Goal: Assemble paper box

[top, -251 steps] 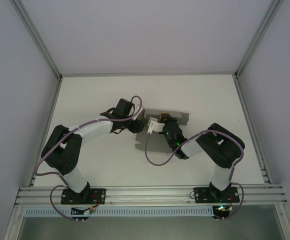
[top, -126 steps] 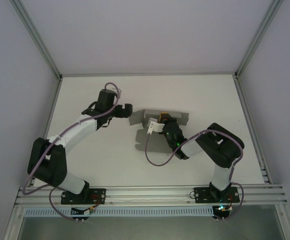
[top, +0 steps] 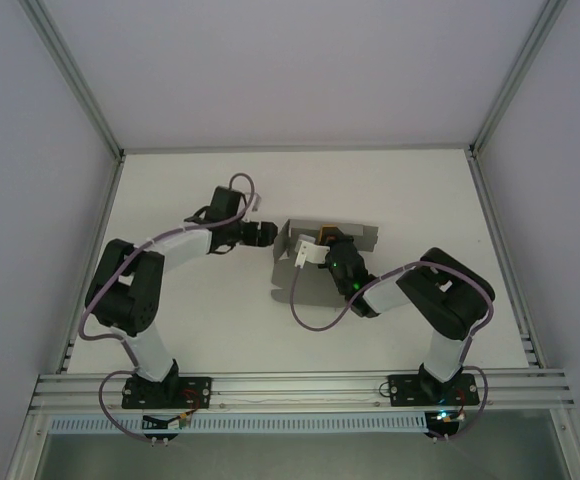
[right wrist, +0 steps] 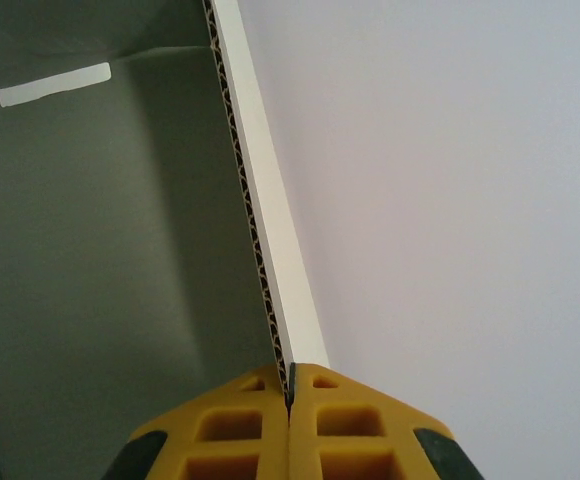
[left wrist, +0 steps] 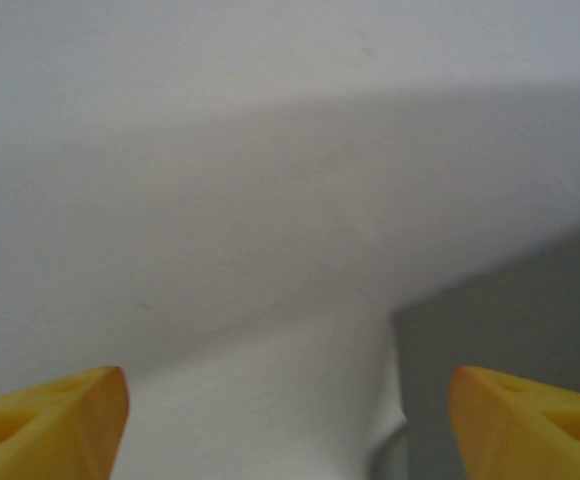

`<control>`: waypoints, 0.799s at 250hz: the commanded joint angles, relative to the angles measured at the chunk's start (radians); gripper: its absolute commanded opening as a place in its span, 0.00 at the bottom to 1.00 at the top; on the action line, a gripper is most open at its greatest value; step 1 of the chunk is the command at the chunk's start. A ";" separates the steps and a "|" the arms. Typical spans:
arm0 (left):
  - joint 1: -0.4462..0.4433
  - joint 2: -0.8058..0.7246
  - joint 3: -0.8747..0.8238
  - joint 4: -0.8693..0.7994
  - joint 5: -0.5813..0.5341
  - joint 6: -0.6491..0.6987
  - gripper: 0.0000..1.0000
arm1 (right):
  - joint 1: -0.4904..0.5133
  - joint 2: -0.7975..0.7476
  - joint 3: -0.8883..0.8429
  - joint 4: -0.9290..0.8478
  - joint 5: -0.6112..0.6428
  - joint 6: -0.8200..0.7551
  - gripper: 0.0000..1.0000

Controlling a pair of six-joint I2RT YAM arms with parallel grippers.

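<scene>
The paper box [top: 358, 238] is grey corrugated cardboard, partly folded, at the middle of the white table. My right gripper [top: 323, 241] is shut on the top edge of one of its walls. In the right wrist view the yellow fingers [right wrist: 230, 440] pinch that cardboard wall edge [right wrist: 253, 230], with the box's grey inside [right wrist: 100, 260] to the left. My left gripper [top: 267, 234] points right at the box's raised left flap [top: 283, 243] and is open. In the left wrist view its gripper [left wrist: 290, 430] has its yellow fingertips [left wrist: 50, 420] far apart, with grey cardboard [left wrist: 515, 340] just beside the right one.
An aluminium frame rail [top: 300, 385] runs along the near edge, with posts [top: 75, 80] at the back corners and white walls around. A purple cable [top: 305, 310] on my right arm hangs in a loop at the front of the box. White table [top: 220, 310] lies open to the left and behind.
My left gripper pulled back left from the box, opened wide, then came back toward the left flap, which now stands more upright. The right gripper has stayed shut on the wall.
</scene>
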 commanded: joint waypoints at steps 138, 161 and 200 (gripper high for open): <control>-0.114 0.020 -0.137 0.300 0.163 0.093 0.73 | 0.000 -0.017 0.031 -0.175 -0.003 0.058 0.00; -0.134 0.047 -0.135 0.319 0.114 0.116 0.73 | -0.001 -0.022 0.029 -0.178 -0.008 0.067 0.00; -0.150 0.085 -0.099 0.336 0.091 0.121 0.74 | 0.008 -0.031 0.031 -0.232 -0.038 0.079 0.00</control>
